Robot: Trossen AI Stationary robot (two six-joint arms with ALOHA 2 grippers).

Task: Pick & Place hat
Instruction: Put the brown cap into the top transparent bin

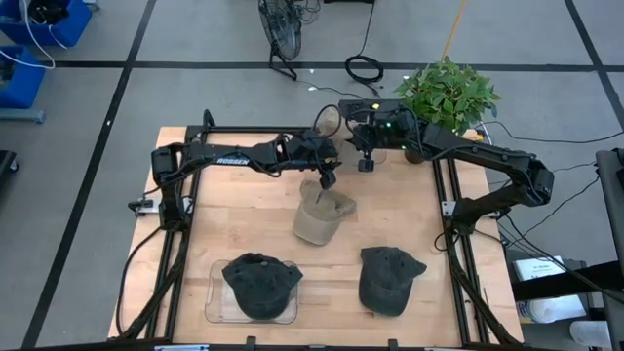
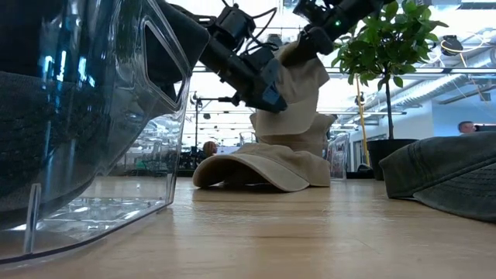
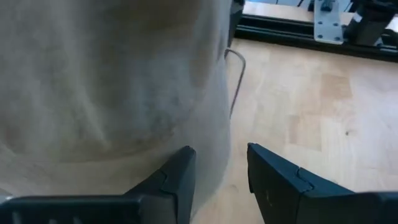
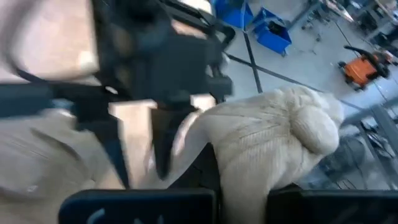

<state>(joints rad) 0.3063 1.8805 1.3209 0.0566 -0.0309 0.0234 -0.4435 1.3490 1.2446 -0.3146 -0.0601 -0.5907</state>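
Tan cap sits mid-table, soft pale fabric, brim toward the front-left, crown lifted at the back. Four caps total: the tan one, a second tan one held up, a dark cap front right, another dark cap in a clear bin. Left gripper is part open beside the raised tan cap; right gripper is above, fingers pressed together on pale fabric.

Lab: taped concrete floor, aluminium-framed table.
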